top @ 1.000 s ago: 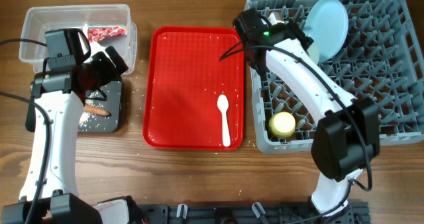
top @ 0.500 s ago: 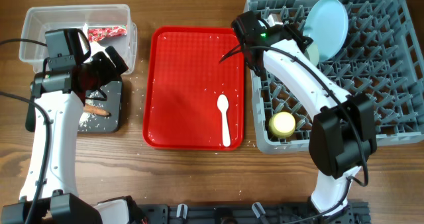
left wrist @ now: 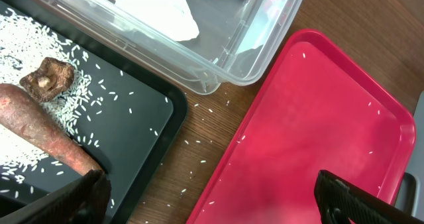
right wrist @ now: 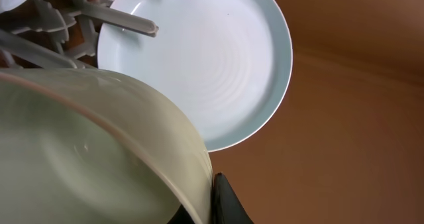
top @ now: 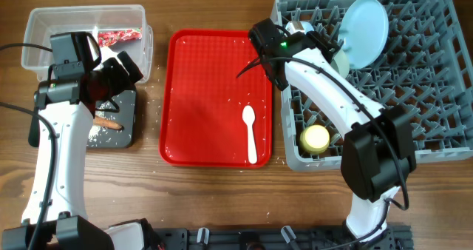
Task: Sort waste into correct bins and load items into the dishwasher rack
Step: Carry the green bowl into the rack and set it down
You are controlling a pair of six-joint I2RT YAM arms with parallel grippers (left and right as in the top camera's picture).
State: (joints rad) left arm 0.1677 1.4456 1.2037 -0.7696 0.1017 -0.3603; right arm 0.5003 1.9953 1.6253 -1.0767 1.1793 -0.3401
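My right gripper (top: 329, 47) is shut on the rim of the pale green-white bowl (top: 342, 61), held on edge in the grey dishwasher rack (top: 414, 109) next to the upright pale blue plate (top: 366, 28). In the right wrist view, the bowl (right wrist: 86, 151) fills the lower left with the plate (right wrist: 205, 58) behind it. A yellow cup (top: 315, 137) sits in the rack. The white spoon (top: 251, 134) lies on the red tray (top: 214, 72). My left gripper (left wrist: 212, 201) is open and empty over the black tray (left wrist: 139, 138), which holds the carrot-like root vegetable, a brown lump (left wrist: 45, 77) and rice. The clear tub (left wrist: 218, 71) holds the tissue (left wrist: 152, 8) and red wrapper (top: 118, 36).
Rice grains are scattered on the wood between the black tray and the red tray (left wrist: 318, 118), and on the red tray itself. The rack's upright pegs (right wrist: 99, 15) stand close around the bowl and plate.
My right arm's wrist has swung a little left and toward the front, over the red tray's edge; the bowl stays beside the plate. The left arm has not moved.
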